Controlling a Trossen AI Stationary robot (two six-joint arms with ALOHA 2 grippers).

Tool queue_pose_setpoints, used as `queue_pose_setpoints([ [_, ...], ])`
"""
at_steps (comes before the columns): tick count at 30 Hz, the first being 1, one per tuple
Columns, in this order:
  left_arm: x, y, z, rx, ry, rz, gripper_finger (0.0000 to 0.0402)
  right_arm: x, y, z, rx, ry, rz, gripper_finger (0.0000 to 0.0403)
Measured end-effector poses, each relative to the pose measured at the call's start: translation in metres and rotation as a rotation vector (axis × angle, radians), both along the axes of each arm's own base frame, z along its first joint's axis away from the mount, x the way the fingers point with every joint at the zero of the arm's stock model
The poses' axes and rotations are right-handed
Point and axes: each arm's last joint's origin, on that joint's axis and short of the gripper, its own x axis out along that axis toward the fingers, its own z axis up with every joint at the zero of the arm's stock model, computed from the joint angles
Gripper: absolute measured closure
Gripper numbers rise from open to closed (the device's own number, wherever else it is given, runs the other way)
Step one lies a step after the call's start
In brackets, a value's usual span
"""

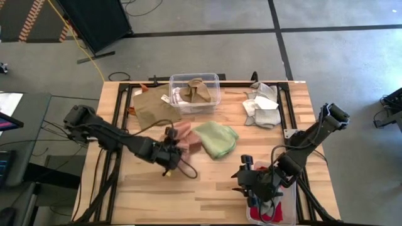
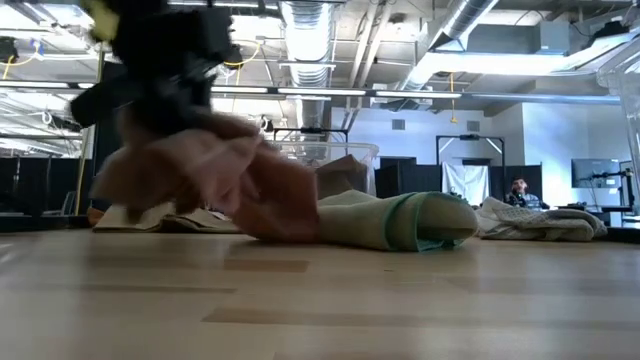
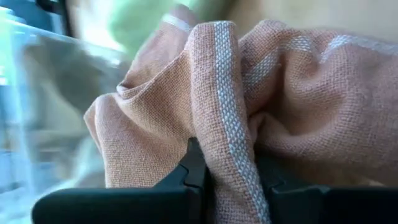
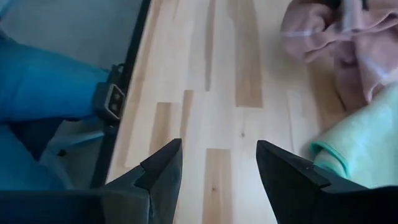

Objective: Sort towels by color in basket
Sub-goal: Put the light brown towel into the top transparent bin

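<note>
Our left gripper (image 1: 171,152) clenching the pink towel (image 3: 261,106) beside the green towel (image 1: 215,139), our right gripper (image 4: 217,171) hovering with fingers spread over bare table (image 4: 224,81).

pink towel (image 3: 298,99): dusty salmon-pink weave with pale stripes
light green towel (image 1: 215,139): soft green, with a darker green edge band in the low view
tan towel (image 1: 154,103): khaki brown, plain
white towels (image 1: 262,104): off-white and pale grey heap at two o'clock
clear bin (image 1: 195,92): see-through, with beige-brown cloth inside
red towel (image 1: 274,211): bright red
counter (image 1: 207,188): light blond wood planks, black frame
fingers (image 4: 165,168): dark charcoal
</note>
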Motion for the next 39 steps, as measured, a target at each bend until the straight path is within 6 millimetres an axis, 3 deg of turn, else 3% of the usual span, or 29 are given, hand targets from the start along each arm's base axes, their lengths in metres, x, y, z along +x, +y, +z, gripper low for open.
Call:
queue_pose_setpoints([
  [8, 0.015, 0.029, 0.059, 0.101, -0.053, 0.008, 0.0357, -0.001, -0.001, -0.001, -0.003, 0.014, -0.016, 0.017],
  [15, 0.002, 0.07, 0.123, 0.135, -0.242, 0.076, 0.0357, -0.004, -0.003, -0.017, -0.069, 0.004, -0.057, 0.017],
  [19, -0.005, 0.096, 0.145, 0.144, -0.322, 0.097, 0.0357, -0.003, -0.005, -0.031, -0.064, -0.012, -0.075, 0.017],
  [32, -0.009, 0.178, 0.162, 0.048, -0.485, 0.099, 0.0357, 0.006, -0.012, -0.043, -0.079, -0.104, -0.098, 0.017],
  [39, -0.002, 0.213, 0.145, -0.032, -0.456, 0.121, 0.0357, 0.01, -0.014, -0.041, -0.105, -0.134, -0.107, 0.017],
])
